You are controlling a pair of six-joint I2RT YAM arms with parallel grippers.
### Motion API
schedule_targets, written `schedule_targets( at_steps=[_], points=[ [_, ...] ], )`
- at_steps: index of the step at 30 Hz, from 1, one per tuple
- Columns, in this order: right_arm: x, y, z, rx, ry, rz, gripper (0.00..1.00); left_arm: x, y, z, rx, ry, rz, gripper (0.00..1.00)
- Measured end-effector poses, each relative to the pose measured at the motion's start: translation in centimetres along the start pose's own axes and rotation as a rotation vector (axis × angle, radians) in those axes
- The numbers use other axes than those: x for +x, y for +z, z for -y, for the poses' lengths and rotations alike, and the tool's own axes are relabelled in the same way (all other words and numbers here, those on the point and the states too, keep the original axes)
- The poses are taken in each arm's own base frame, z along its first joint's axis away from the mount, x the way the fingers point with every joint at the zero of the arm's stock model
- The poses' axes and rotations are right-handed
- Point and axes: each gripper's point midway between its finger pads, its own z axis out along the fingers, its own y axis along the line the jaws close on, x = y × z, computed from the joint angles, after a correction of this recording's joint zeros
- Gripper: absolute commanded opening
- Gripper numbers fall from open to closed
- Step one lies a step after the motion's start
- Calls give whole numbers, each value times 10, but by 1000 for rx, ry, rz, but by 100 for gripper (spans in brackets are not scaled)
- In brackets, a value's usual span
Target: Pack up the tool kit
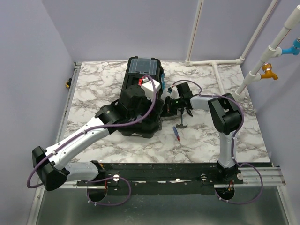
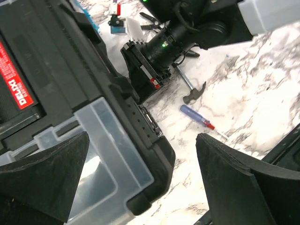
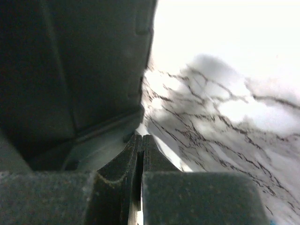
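The toolbox (image 1: 140,70) sits mid-counter (image 1: 103,89) with its lid down, its long axis running from the near edge toward the far wall, leaning slightly right. The left end effector (image 2: 143,140) hangs directly above the near end of the lid, its fingers (image 2: 47,178) spread wide and holding nothing, over the clear lid compartment (image 2: 110,154). The right end effector (image 3: 141,145) is pinched shut and empty, low against the toolbox's right wall. A hammer (image 2: 190,86) and a screwdriver (image 2: 201,121) lie loose on the counter just right of the box, both roughly parallel to it. They are on the right arm's side, so that arm is likely the nearer one for picking them up, once the lid is opened.
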Motion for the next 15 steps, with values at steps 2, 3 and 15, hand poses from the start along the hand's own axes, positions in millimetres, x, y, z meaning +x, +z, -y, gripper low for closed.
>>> schedule_targets(
  at_steps=[2, 3, 15],
  points=[
    [12, 0, 4, -4, 18, -30, 1, 4, -2, 13, -2, 74, -9, 98],
    [15, 0, 5, -7, 19, -42, 1, 8, -2, 20, -2, 118, -19, 98],
    [23, -15, 4, -18, -70, -43, 3, 64, 38, 70, 32, 486, -277, 97]
  ],
)
